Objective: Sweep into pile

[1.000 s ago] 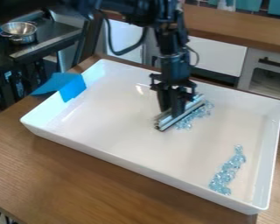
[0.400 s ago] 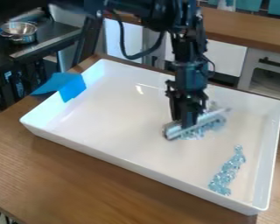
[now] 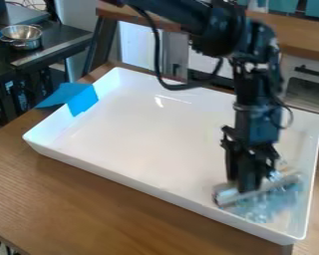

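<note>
Far left, a metal bowl sat on a dark surface. Next, blue tape clung to the left end of a white tray on the wooden counter. Toward the tray's near right corner, the claw was clamped on a pale bar, light-blue bits bunched along its near side.

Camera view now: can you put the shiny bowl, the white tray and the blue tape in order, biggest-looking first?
1. White tray, the biggest by far
2. Blue tape
3. Shiny bowl, which sits farther back
</note>
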`<state>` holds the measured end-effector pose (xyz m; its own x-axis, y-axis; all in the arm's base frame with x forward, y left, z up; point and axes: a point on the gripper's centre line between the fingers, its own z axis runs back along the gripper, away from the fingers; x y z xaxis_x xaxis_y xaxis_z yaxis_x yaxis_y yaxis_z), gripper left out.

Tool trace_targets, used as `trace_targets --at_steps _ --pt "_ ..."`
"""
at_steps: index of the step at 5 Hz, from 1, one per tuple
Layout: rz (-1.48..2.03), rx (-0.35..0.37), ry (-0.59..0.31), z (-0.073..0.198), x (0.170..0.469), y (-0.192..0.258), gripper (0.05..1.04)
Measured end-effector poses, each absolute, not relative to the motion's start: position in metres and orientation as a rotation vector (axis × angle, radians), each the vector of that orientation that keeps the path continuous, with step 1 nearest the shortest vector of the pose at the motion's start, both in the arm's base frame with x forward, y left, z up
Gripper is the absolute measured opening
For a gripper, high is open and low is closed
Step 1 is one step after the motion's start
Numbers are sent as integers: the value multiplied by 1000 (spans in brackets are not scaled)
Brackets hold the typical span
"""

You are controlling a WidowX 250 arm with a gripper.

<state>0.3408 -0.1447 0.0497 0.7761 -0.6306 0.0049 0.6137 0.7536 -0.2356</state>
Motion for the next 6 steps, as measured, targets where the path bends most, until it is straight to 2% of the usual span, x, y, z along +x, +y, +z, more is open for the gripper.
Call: trace_targets --at_steps 1,2,3,4,5,6 --pt "-676 -257 73 54 332 -146 340" --pt "-611 -280 -6 77 344 -129 340" --pt "-455 -280 -89 100 368 -78 340" --pt "-351 -259 -101 103 375 -46 340" --pt "-197 -159 -115 100 382 -36 340" --pt "-117 -88 -98 86 389 -38 340"
